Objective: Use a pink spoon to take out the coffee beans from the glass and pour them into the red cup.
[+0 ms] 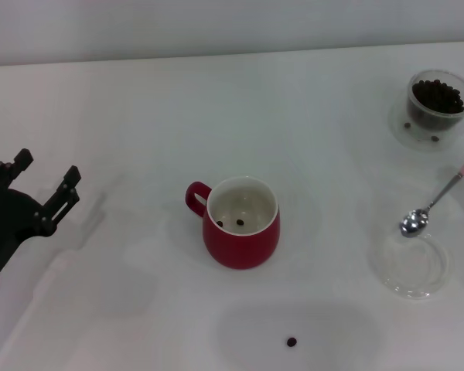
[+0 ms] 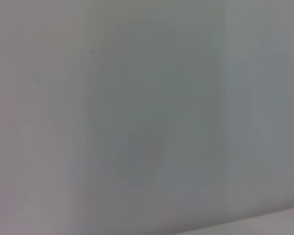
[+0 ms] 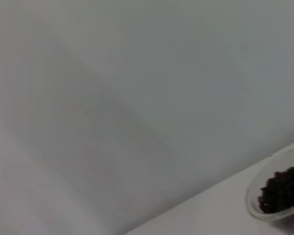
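**Spoon hanging empty over the flat dish, two beans in the mug**

The red cup (image 1: 241, 222) is sitting mid-table with its loop handle pointing toward the robot's left and slightly away. Two coffee beans (image 1: 230, 223) are lying on its white bottom, and that's all it's holding. One stray bean (image 1: 291, 342) is lying on the table (image 1: 139, 116) nearer the robot, well apart from the cup.

The glass (image 1: 439, 101) is sitting on its clear saucer at the far right, still packed with dark beans, and a couple more are resting on the saucer beside it. The right wrist view is catching its rim too (image 3: 279, 193).

The pink spoon (image 1: 437, 199) is running diagonally: bowl end toward the robot and the cup, pink handle heading up and off to the right edge. Its shiny bowl is looking empty and is sitting just at the far rim of the flat clear dish (image 1: 412, 267), which has nothing in it.

The right pincer is mostly out of frame, so can't tell how it's gripping. The left gripper (image 1: 42, 179) is idling at the left edge, fingers spread apart, holding nothing.
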You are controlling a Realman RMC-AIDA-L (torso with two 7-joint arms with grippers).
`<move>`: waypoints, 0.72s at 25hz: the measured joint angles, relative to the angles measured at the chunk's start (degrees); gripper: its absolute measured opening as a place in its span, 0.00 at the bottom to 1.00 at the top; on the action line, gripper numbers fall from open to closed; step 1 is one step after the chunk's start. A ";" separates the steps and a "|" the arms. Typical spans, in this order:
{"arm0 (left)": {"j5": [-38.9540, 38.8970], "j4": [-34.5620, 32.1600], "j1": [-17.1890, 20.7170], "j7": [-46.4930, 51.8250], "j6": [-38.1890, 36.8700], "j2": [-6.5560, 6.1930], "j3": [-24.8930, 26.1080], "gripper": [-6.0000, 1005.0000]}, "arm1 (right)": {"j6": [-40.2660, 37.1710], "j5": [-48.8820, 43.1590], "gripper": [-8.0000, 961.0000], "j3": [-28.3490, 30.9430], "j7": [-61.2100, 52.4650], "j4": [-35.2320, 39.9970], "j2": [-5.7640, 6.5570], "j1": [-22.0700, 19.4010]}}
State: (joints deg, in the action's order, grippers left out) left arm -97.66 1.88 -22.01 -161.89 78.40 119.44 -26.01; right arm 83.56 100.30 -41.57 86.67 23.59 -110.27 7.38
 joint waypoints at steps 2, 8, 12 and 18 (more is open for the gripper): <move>-0.01 -0.07 0.05 0.00 -0.29 0.00 0.00 0.77 | -0.39 -0.02 0.17 0.00 -0.02 0.00 0.16 -0.64; -0.22 -0.71 -0.16 0.00 -1.06 0.00 0.00 0.77 | -0.29 -0.43 0.17 -0.01 -0.54 -0.20 0.35 -1.97; -0.67 -0.88 -0.38 0.00 -1.06 0.00 0.00 0.77 | -0.54 -1.55 0.17 -0.27 -0.99 -1.80 0.11 -1.48; -0.70 -0.87 -0.49 0.00 -1.07 0.00 0.00 0.77 | -0.75 -2.75 0.18 -0.49 -1.09 -2.46 -0.05 -0.71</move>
State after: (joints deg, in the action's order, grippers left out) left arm -98.36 1.01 -22.51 -161.89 77.34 119.44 -26.01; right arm 82.81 97.55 -42.06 85.58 21.12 -110.32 6.67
